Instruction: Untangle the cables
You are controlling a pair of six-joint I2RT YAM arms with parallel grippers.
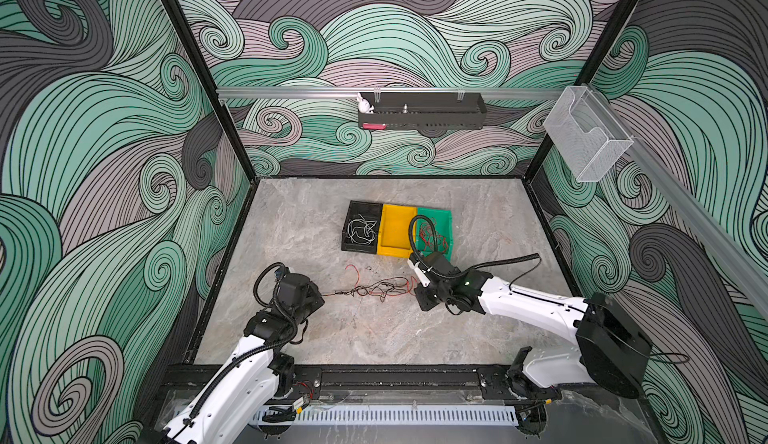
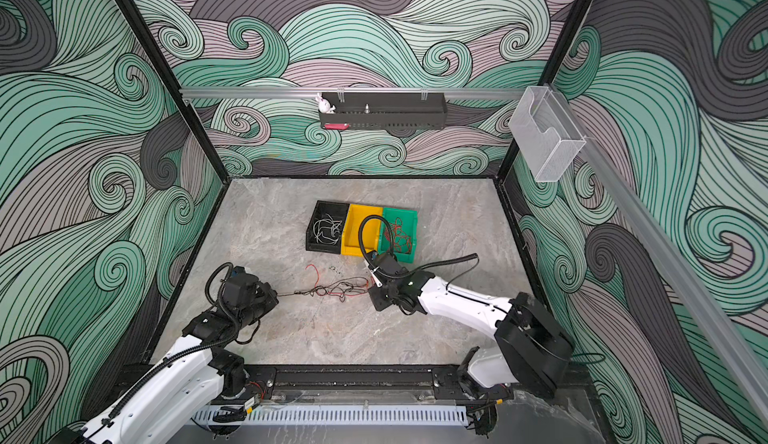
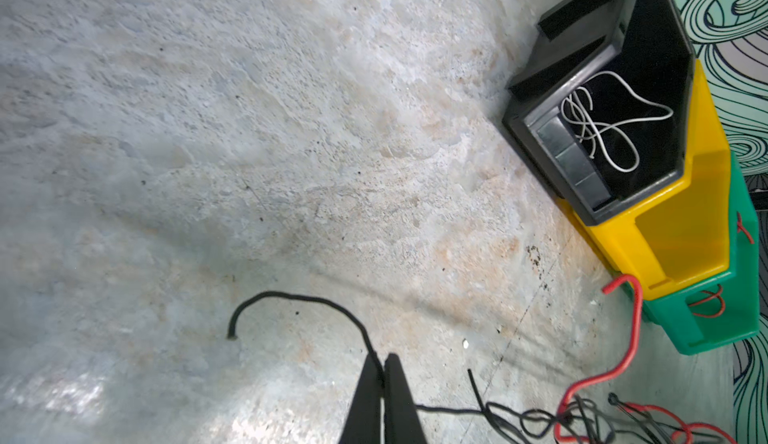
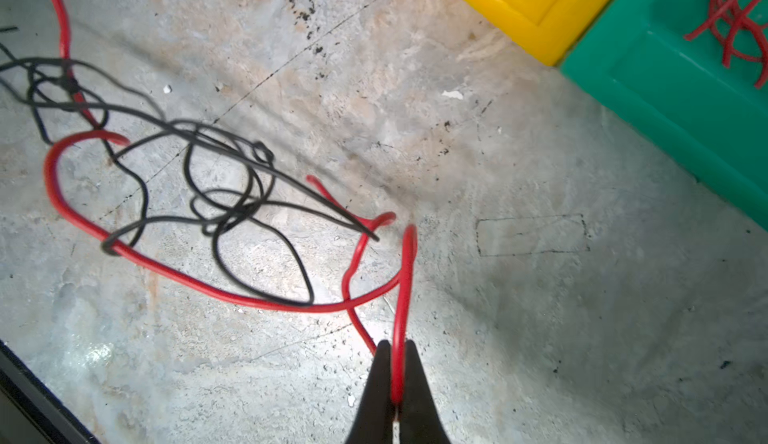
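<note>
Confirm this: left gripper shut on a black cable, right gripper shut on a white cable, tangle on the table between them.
One thing is wrong: the right gripper is shut on a red cable, not a white one; the right wrist view shows it pinched between the fingers. The black cable in the left gripper and the tangle between them are as stated.

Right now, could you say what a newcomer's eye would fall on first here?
First, the tangle of cables mid-table, stretched between the left end effector, shut on a black cable, and the right end effector, shut on a red cable. Behind it, the black bin, yellow bin and green bin stand side by side.
</note>
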